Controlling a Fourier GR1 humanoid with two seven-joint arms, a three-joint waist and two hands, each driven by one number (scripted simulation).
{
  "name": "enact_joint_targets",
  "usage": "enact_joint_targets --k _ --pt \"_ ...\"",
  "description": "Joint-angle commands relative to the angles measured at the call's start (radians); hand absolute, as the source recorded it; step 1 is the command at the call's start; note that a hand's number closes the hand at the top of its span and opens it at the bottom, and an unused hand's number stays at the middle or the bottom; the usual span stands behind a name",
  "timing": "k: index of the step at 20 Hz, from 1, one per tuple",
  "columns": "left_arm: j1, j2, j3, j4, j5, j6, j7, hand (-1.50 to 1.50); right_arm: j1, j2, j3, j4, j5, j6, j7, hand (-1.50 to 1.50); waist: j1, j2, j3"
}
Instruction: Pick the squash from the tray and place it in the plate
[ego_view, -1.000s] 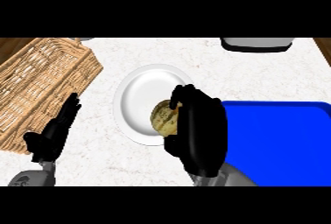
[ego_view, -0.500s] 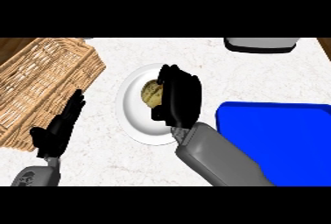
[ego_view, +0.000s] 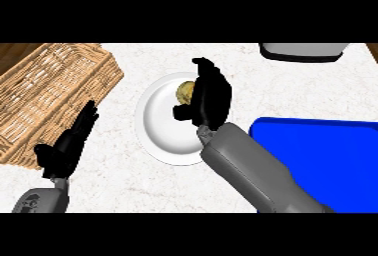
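Worktop (ego_view: 140, 190), passages and obstructions:

- Wicker basket (ego_view: 52, 90): fills the far-left corner; its near-right edge stands close to the plate, leaving a narrow bare strip between.
- Left hand (ego_view: 66, 147): open, resting at the near left, just beside the basket's near edge.
- Plate (ego_view: 166, 132): centre; near and left parts bare, approachable from above.
- Right hand (ego_view: 210, 97): over the plate's far-right part, fingers round the squash (ego_view: 186, 90); its forearm (ego_view: 251, 170) blocks the plate's near-right side.
- Blue tray (ego_view: 325, 150): takes up the right side.
- Grey object (ego_view: 303, 50): far-right edge.
- Open stretch: between the grey object and the tray; also near-centre, between the two arms.
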Motion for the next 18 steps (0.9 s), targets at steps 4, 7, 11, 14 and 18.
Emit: enact_joint_targets --k 4,7,11,14,18 --pt "0.008 0.005 0.022 0.035 0.009 -0.013 -0.02 0.0 -0.006 0.008 -0.052 0.016 -0.027 -0.328 0.058 -1.5 -0.022 -0.003 0.0" --pt "0.025 -0.008 0.008 -0.009 -0.011 0.019 -0.001 0.0 0.061 0.008 -0.069 -0.02 -0.039 -0.476 0.011 -1.5 -0.023 -0.005 0.002" --pt "0.075 -0.012 0.01 -0.055 -0.001 0.017 -0.004 0.0 0.15 0.009 -0.137 -0.171 -0.119 -0.509 -0.086 -1.5 -0.046 -0.013 0.002" --pt "0.022 -0.02 0.016 -0.043 -0.012 0.041 0.028 0.0 0.318 0.009 -0.093 -0.292 -0.139 -0.555 -0.19 -1.5 -0.064 -0.012 0.002" --pt "0.026 -0.005 0.037 -0.001 -0.009 0.011 -0.012 0.0 0.525 -0.16 -0.029 -0.5 -0.325 -0.532 -0.382 -1.5 -0.06 -0.008 0.001"
